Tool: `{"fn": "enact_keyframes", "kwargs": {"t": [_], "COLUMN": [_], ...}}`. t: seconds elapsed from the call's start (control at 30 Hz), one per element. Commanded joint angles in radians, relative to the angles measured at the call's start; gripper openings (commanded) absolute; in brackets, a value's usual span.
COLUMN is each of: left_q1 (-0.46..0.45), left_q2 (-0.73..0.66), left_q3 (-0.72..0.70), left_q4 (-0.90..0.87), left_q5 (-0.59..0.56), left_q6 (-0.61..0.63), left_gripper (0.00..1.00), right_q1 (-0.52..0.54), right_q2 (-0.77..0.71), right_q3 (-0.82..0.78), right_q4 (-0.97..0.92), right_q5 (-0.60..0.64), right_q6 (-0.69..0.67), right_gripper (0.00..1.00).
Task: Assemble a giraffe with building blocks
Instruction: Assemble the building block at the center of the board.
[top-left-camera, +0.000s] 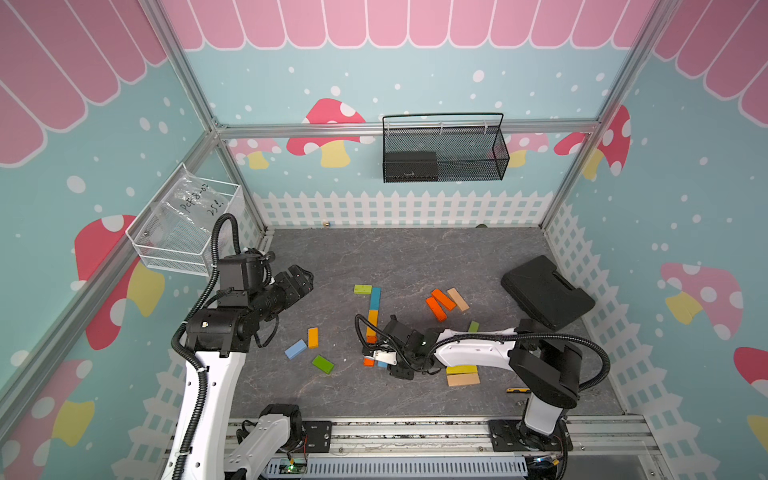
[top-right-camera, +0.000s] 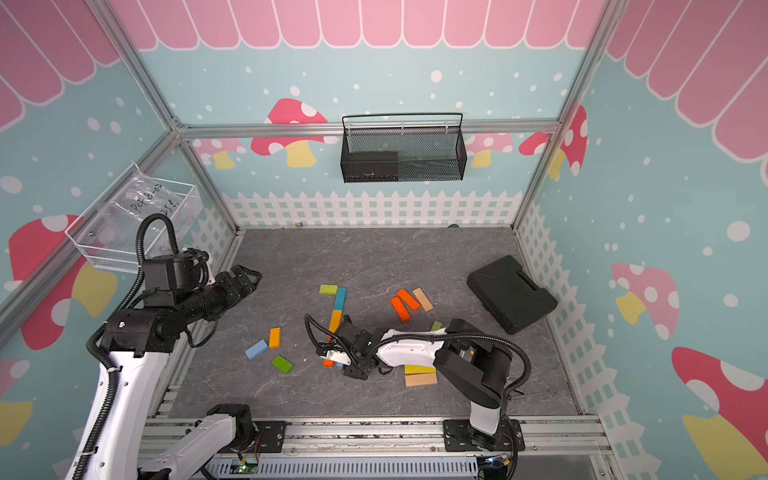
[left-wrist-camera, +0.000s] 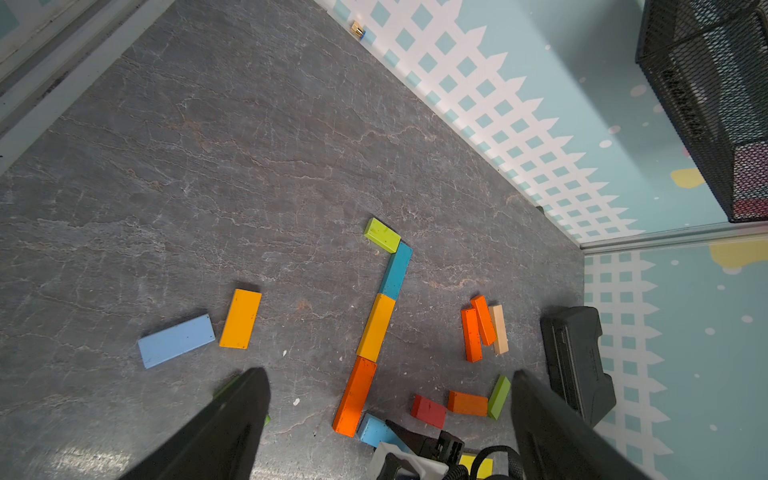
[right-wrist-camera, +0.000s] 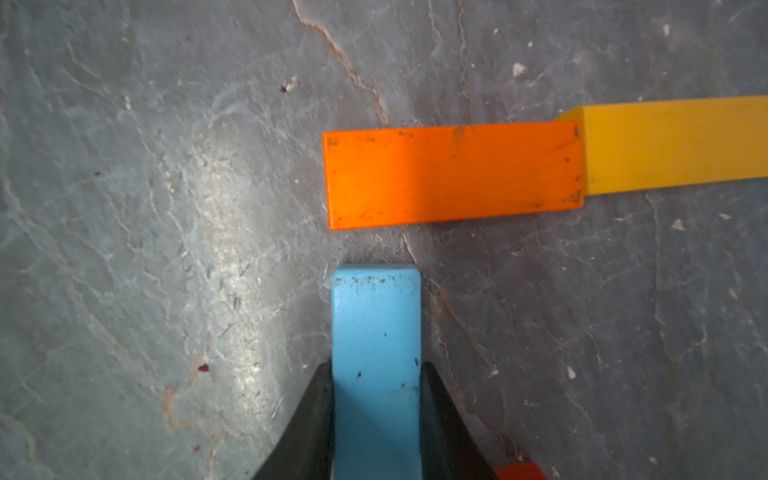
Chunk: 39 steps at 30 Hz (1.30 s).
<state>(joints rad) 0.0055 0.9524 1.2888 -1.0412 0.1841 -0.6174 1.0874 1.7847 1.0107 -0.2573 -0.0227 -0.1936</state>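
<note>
Your right claw (right-wrist-camera: 376, 370) is clamped on a light blue block (right-wrist-camera: 376, 316), pads (right-wrist-camera: 316, 415) on its two sides. The block seems to be held flat, with its free end poking out ahead of the claw. That end points at the long side of the orange block (right-wrist-camera: 453, 174), near its loose end and just short of it. A sliver of table (right-wrist-camera: 166, 208) shows between them, so they are not touching. The orange block butts end to end with a yellow block (right-wrist-camera: 673, 145). The left wrist view shows the run going on to a teal block (left-wrist-camera: 397, 270), with a lime block (left-wrist-camera: 382, 235) turned sideways at the far tip. That reads as head and neck laid flat, so the blue one is probably going in as body or leg at the neck's base. The grip far back leaves the front end clear to seat against the orange block without the pads bumping it. You cannot tell whether the blue block rests on the table or hangs just above it. Your left claw (left-wrist-camera: 388, 374) is spread wide and empty, over the left side of the table, well apart from the build, likely parked clear of the right arm. Spares lie loose: a spare blue block (left-wrist-camera: 176, 340) and an amber block (left-wrist-camera: 241, 318) nearer the left claw, and a tan block (left-wrist-camera: 498, 328) toward the black case (top-left-camera: 546, 291). Watch the push: too much shove likely skews the orange block and breaks the line.
</note>
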Motion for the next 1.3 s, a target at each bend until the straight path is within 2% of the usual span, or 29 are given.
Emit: {"fn": "enact_keyframes", "kwargs": {"t": [0.0, 0.27, 0.47, 0.87, 1.27], "left_q1": [0.005, 0.005, 0.005, 0.006, 0.006], "left_q2": [0.002, 0.001, 0.005, 0.008, 0.005], "left_q3": [-0.008, -0.005, -0.002, 0.000, -0.002], "left_q4": [0.014, 0.012, 0.009, 0.009, 0.009], "left_q5": [-0.001, -0.007, -0.013, -0.020, -0.025], "left_q6": [0.007, 0.008, 0.010, 0.015, 0.019], "left_gripper": [0.93, 0.93, 0.93, 0.93, 0.93], "right_q1": [0.006, 0.006, 0.006, 0.006, 0.006], "right_q2": [0.024, 0.083, 0.079, 0.084, 0.073], "right_q3": [-0.011, 0.009, 0.002, 0.029, 0.048], "right_q4": [0.026, 0.026, 0.020, -0.020, -0.040], "right_q5": [-0.027, -0.016, -0.002, -0.002, -0.006], "right_q6": [-0.014, -0.021, -0.032, -0.028, -0.019], "right_gripper": [0.14, 0.24, 0.27, 0.43, 0.48]}}
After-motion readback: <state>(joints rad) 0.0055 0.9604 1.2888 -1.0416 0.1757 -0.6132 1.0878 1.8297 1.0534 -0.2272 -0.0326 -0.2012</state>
